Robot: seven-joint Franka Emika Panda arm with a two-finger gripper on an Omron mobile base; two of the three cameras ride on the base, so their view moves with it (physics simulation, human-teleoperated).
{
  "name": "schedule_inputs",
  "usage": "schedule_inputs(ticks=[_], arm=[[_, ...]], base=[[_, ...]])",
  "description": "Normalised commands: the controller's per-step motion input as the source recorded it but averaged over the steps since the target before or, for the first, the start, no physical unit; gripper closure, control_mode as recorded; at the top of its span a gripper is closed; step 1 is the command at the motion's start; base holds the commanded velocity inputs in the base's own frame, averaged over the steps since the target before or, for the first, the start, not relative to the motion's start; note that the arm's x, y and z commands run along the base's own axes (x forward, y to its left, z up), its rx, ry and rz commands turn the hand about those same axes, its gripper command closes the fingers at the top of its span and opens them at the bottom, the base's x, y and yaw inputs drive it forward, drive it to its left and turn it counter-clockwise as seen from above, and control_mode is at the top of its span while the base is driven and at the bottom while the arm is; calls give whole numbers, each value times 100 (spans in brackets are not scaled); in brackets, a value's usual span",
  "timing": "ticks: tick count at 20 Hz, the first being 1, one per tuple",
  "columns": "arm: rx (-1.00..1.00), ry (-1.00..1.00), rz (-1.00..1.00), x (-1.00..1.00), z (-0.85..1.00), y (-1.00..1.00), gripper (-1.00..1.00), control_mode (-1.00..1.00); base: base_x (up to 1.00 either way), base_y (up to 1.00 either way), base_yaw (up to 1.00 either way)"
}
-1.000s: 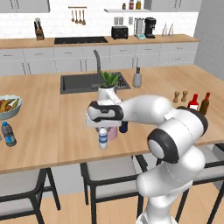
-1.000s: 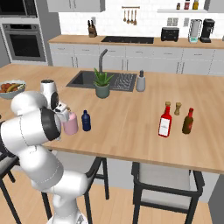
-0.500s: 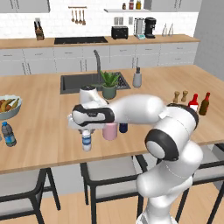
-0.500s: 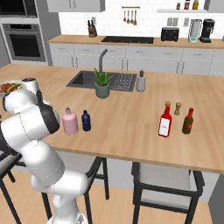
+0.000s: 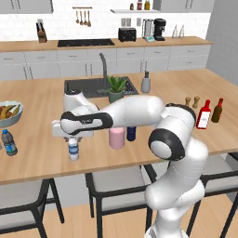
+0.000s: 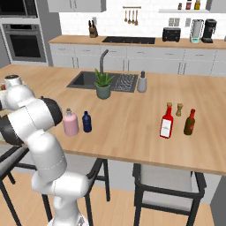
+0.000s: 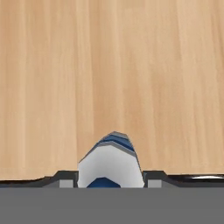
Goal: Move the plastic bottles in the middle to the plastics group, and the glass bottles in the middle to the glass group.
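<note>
Gripper (image 5: 73, 139): clamped on clear bottle (image 5: 73, 148), upright.
Plastics group (image 5: 8, 142): further along the counter, beyond the gripper, away from the arm's base.

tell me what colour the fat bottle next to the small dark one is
Pale pink, clearest in the right base view.

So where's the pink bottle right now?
The pink bottle stands mid-counter near the front edge, beside the navy bottle, in front of the plant.

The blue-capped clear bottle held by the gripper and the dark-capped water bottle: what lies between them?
Only bare wooden counter lies between blue-capped bottle and dark-capped bottle, in the left base view.
</note>
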Motion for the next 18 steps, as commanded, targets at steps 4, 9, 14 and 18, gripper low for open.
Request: schedule_inputs(ticks=[4, 9, 14, 18], arm=[[0, -6, 0, 0, 18, 77, 100, -100], [0, -5, 0, 0, 7, 74, 100, -100], [0, 0, 0, -2, -4, 47, 100, -100], [0, 0, 0, 0, 6, 20, 100, -100]], base=[[0, 0, 0], [0, 0, 0], [0, 0, 0], [0, 0, 0]])
